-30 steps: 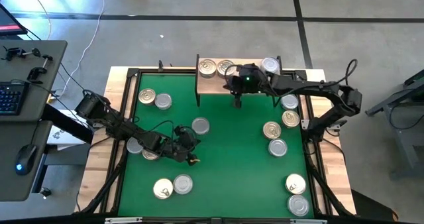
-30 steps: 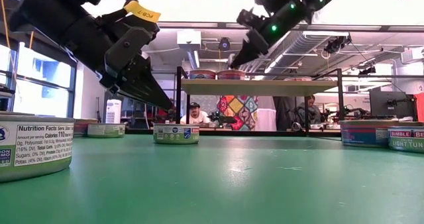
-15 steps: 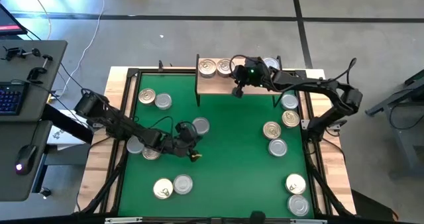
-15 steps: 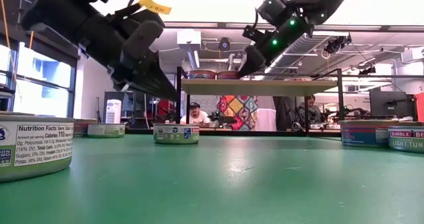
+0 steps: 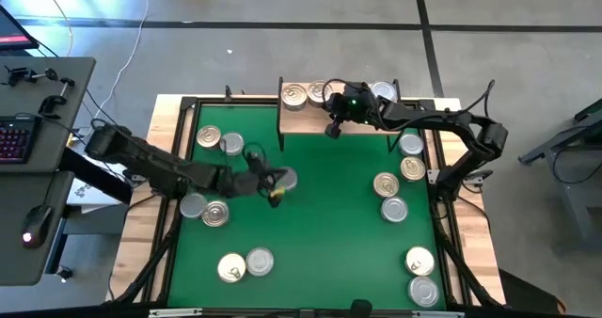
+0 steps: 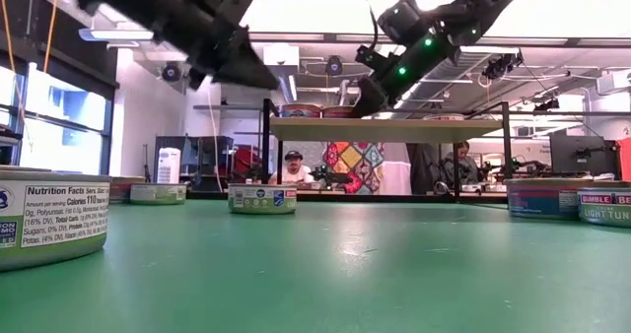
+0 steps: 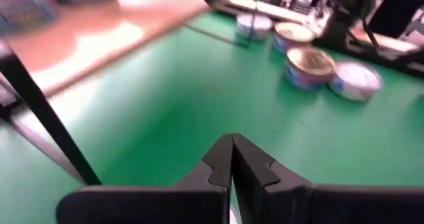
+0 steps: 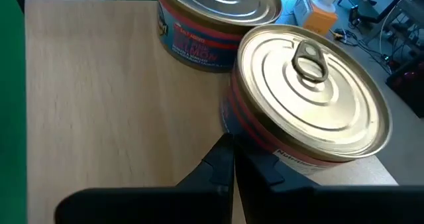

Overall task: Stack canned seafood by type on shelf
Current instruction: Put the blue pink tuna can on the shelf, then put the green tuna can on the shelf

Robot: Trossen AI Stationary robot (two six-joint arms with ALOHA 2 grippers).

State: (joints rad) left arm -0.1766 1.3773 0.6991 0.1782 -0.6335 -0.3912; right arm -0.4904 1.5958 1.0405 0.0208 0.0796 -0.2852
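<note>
Right hand (image 8: 230, 159) closed, empty, tips against gold-lid tin (image 8: 310, 97) on shelf (image 8: 99, 98), likely nudging it beside its match. Left hand (image 7: 231, 163) closed, empty, hovering over counter (image 5: 329, 214).

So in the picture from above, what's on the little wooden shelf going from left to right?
Gold-lid can → second gold-lid can → right hand, shut, by the shelf's front edge → silver-lid can.
</note>
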